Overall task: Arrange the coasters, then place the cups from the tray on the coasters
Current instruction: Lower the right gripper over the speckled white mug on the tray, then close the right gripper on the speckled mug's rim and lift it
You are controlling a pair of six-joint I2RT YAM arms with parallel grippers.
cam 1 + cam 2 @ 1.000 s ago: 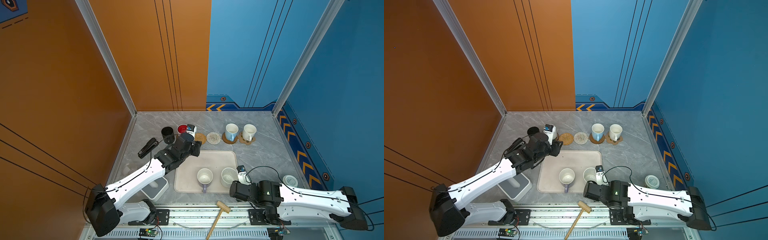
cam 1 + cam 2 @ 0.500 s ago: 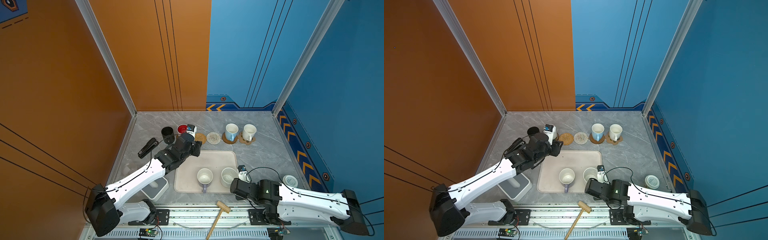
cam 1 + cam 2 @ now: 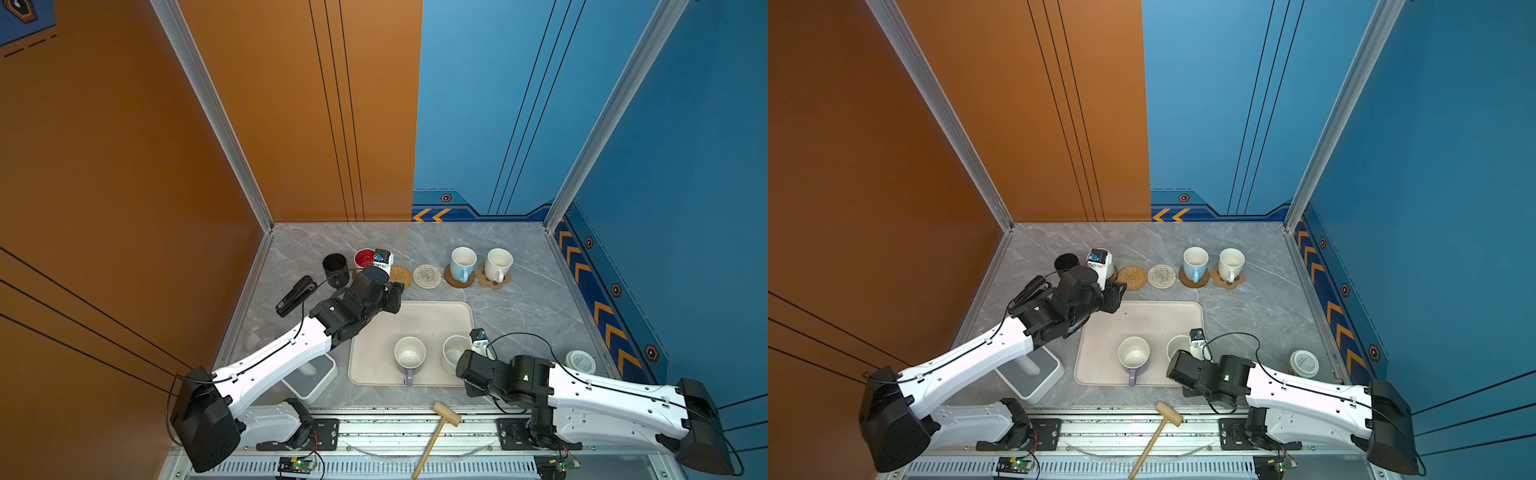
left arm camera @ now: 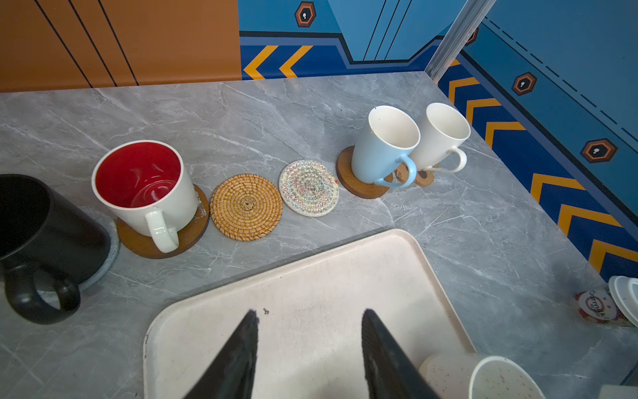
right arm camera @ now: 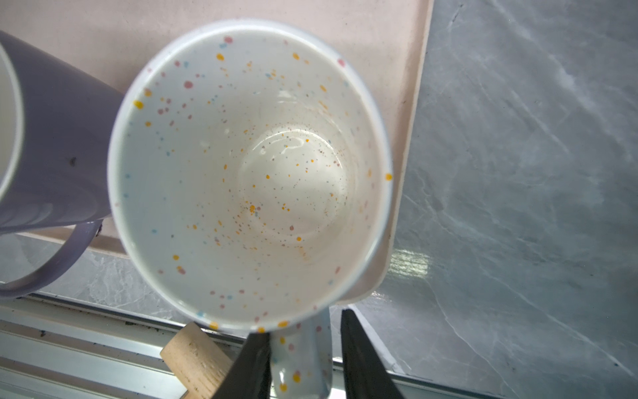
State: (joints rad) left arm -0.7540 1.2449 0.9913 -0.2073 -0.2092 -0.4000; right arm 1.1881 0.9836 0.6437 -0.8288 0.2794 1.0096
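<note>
You're sitting at four of six placed; lavender cup [image 3: 409, 357] and speckled cup [image 5: 248, 165] waiting on the tray [image 3: 415, 316], right gripper [image 5: 302, 321] straddling its handle unclamped, left gripper [image 4: 310, 311] hanging open.

Four cups [image 3: 462, 264] sit on coasters [image 4: 362, 189]; lavender cup [image 3: 409, 357] and speckled cup [image 5: 248, 165] stand upright on the cream tray [image 3: 432, 316].

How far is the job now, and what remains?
Done: six coasters lie in a row, and the black mug, red-inside mug, blue mug and cream mug stand on four. In hand: the right gripper has its jaws astride the handle of the speckled mug, not yet clamped. Left: that mug and the lavender mug, on the tray, go to the rattan coaster and beaded coaster. The left gripper is open, empty.
</note>
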